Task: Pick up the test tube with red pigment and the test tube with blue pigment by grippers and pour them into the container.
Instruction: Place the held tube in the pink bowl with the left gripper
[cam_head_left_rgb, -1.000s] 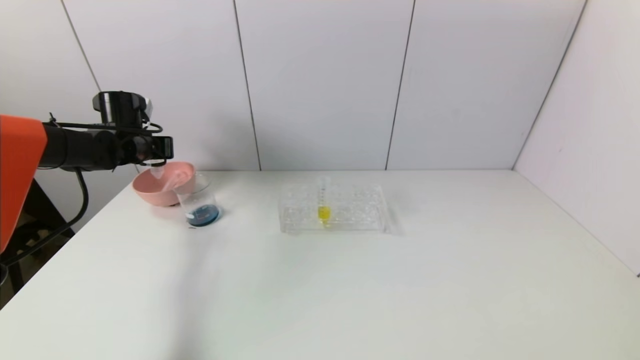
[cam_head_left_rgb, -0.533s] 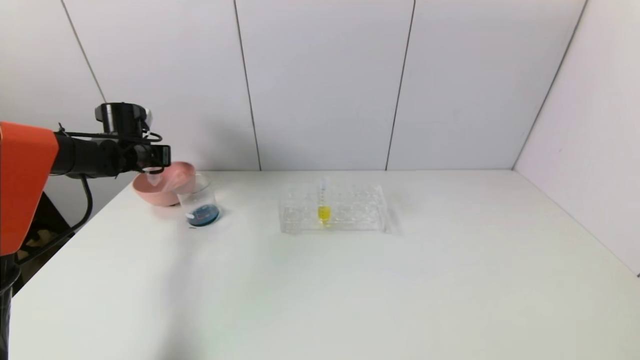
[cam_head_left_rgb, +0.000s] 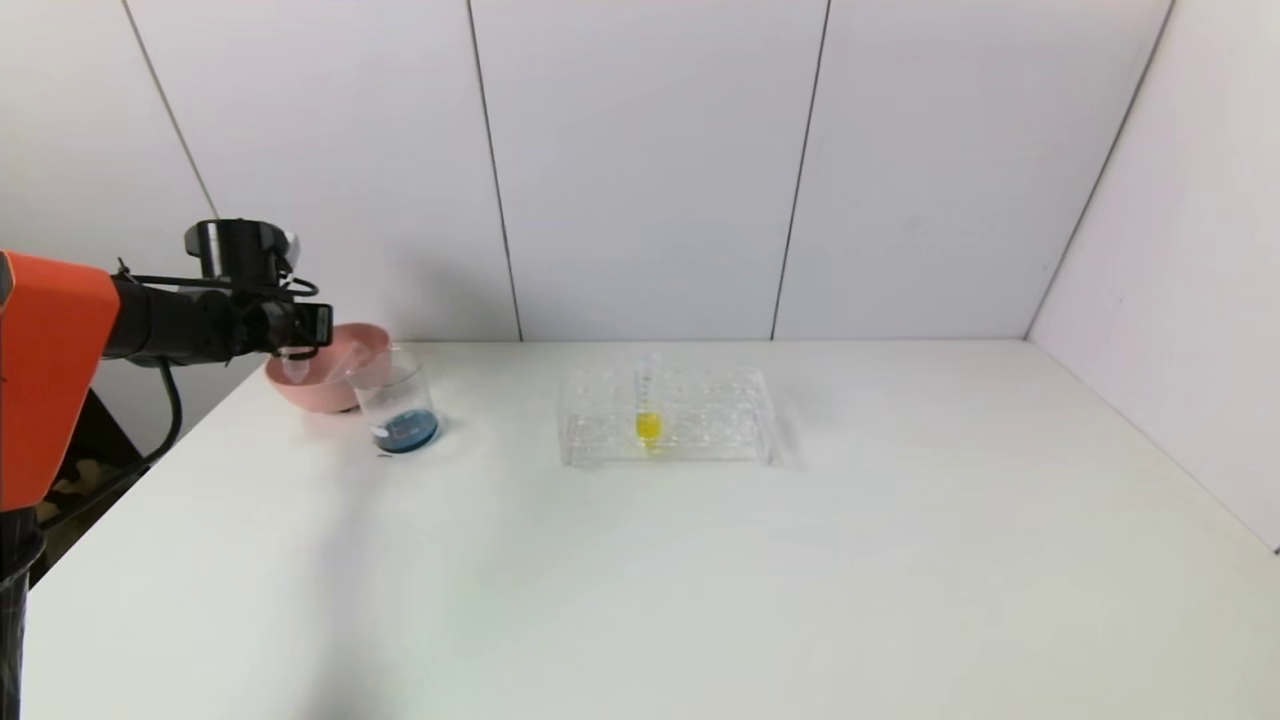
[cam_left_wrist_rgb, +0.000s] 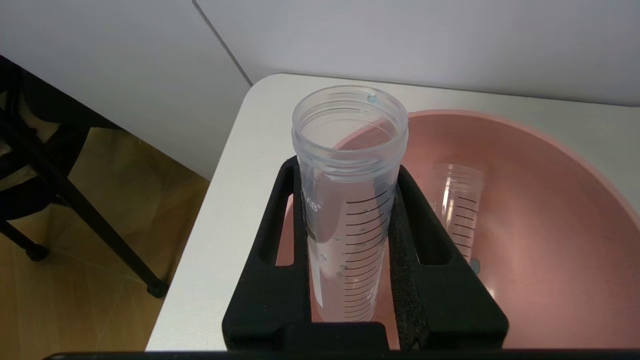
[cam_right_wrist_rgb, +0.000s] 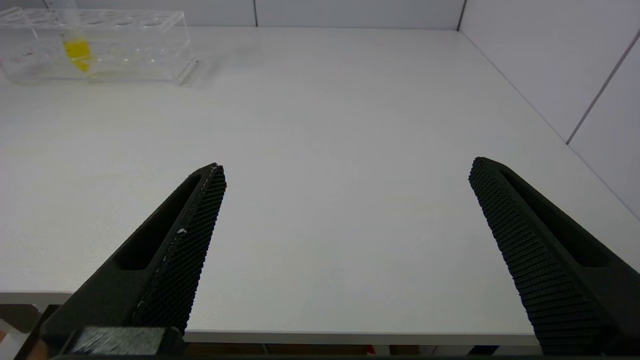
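My left gripper (cam_head_left_rgb: 300, 338) (cam_left_wrist_rgb: 347, 170) is shut on an empty clear graduated test tube (cam_left_wrist_rgb: 350, 200), holding it over the pink bowl (cam_head_left_rgb: 335, 390) at the table's far left. Only droplets cling inside the tube; it shows faintly in the head view (cam_head_left_rgb: 293, 366). A second empty tube (cam_left_wrist_rgb: 457, 200) lies in the bowl (cam_left_wrist_rgb: 550, 160). The container, a clear beaker (cam_head_left_rgb: 400, 400), stands next to the bowl and holds dark blue liquid. No tube with red or blue liquid shows. My right gripper (cam_right_wrist_rgb: 347, 167) is open and empty over the table's near edge.
A clear tube rack (cam_head_left_rgb: 700, 420) stands mid-table with one yellow-liquid tube (cam_head_left_rgb: 647, 425) in it; both also show in the right wrist view, rack (cam_right_wrist_rgb: 125, 45) and tube (cam_right_wrist_rgb: 77, 50). The table's left edge lies just beside the bowl.
My left gripper has moved left and a little lower with the tube, away from the beaker and over the bowl.
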